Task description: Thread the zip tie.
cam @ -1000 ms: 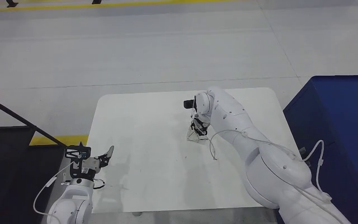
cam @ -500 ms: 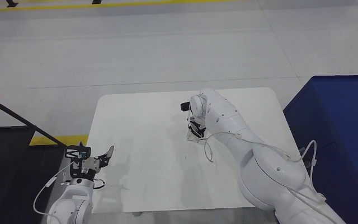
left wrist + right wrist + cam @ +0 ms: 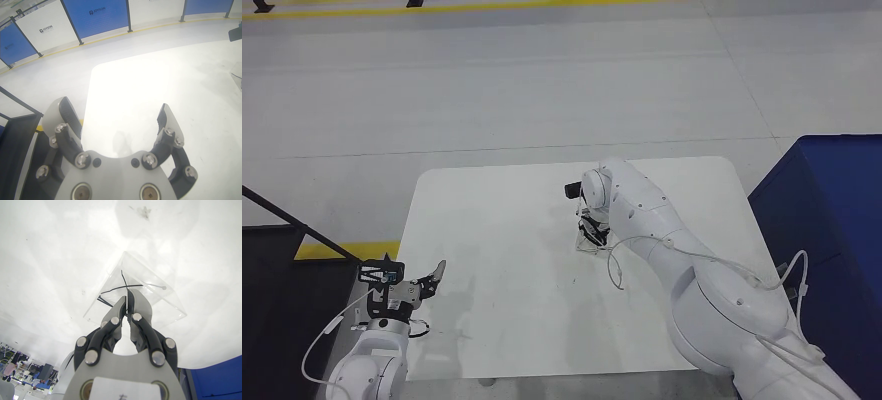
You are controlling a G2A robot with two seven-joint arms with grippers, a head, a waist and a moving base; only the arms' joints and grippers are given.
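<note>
Box [image 3: 587, 243] sits on tabletop [image 3: 502, 300], right of centre. Inside it a zip tie [image 3: 123, 278] stands up into the right claw [image 3: 127, 294], just above. Left claw [image 3: 114, 102] hangs over the left edge, well apart.

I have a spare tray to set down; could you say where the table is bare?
The table is bare across its middle, between the left gripper and the clear box. Crowded: that box, where the right gripper pinches a zip tie.

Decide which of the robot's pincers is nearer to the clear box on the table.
Right. The right pincer is at the clear box, shut on a black zip tie. The left pincer is open at the table edge, far from the box.
</note>
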